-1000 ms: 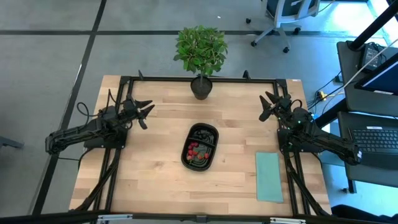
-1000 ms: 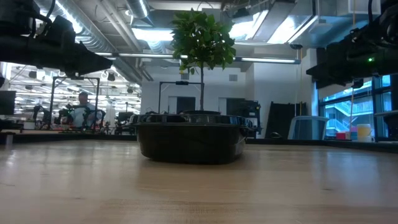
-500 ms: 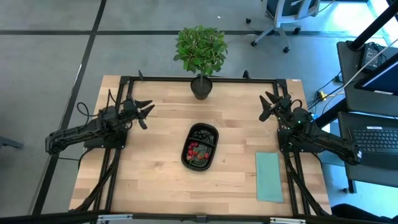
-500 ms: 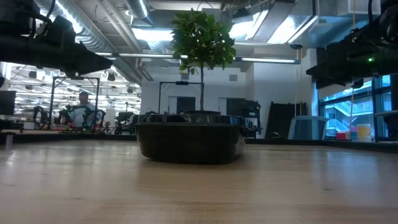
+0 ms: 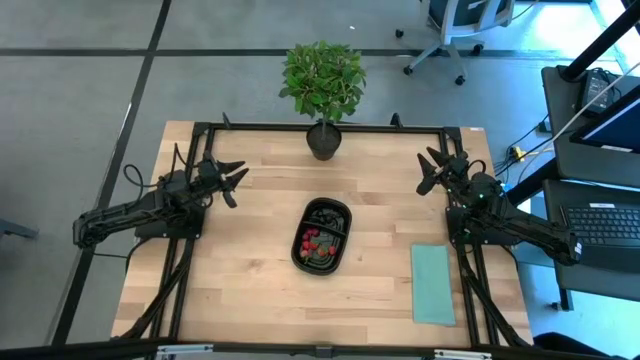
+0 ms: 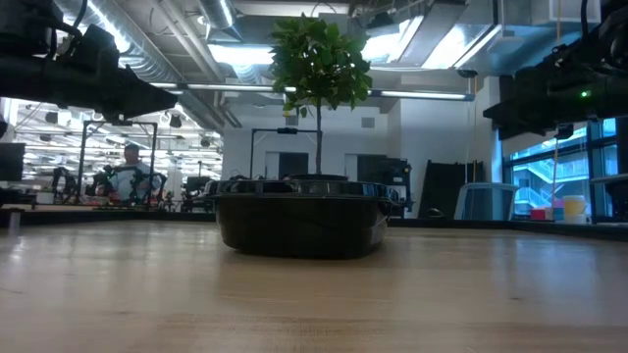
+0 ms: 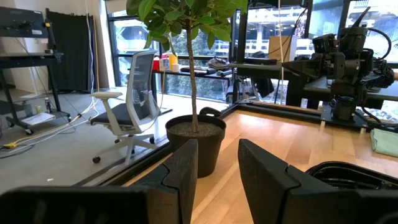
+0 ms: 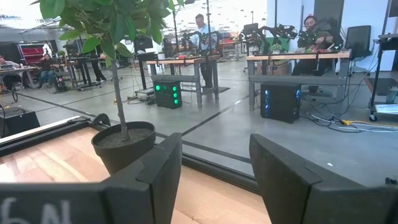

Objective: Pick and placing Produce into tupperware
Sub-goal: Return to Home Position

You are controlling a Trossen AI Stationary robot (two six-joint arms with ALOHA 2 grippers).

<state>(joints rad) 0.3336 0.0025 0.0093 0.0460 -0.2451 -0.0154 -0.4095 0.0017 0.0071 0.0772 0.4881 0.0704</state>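
- A light wooden bench [image 5: 240, 270] seen from above, with a dark robot arm at each side.
- The tupperware [image 5: 322, 235], a glossy black oval tray, sits near the middle of the bench, well apart from both arms.
- The produce [image 5: 312, 240] lies inside the tray: a cluster of tiny bright red pieces on the side nearer the left arm. Any darker pieces are hard to make out against the black plastic, and which compartment holds what cannot be told.
- From bench height, the tray's black wall [image 6: 299, 224] rests flat on the wood, and its contents are hidden behind the rim.
- The left end effector [image 5: 237, 185] hovers above the bench's left part, pointing toward the middle. It is released, with a clear gap between its two fingers [image 7: 186, 168], and it grasps nothing.
- The right end effector [image 5: 425, 172] hovers above the bench's right part, pointing toward the far edge. It too is released, with its fingers [image 8: 165, 171] partly open and nothing between them.
- A leafy green potted plant [image 5: 322, 80] stands at the middle of the far edge, in a dark pot [image 5: 323, 141].
- A flat pale teal sheet [image 5: 432, 284] lies on the bench near the right arm's base, apart from the tray.
- Beyond the bench, a person [image 6: 129, 169] sits far back in the workshop.
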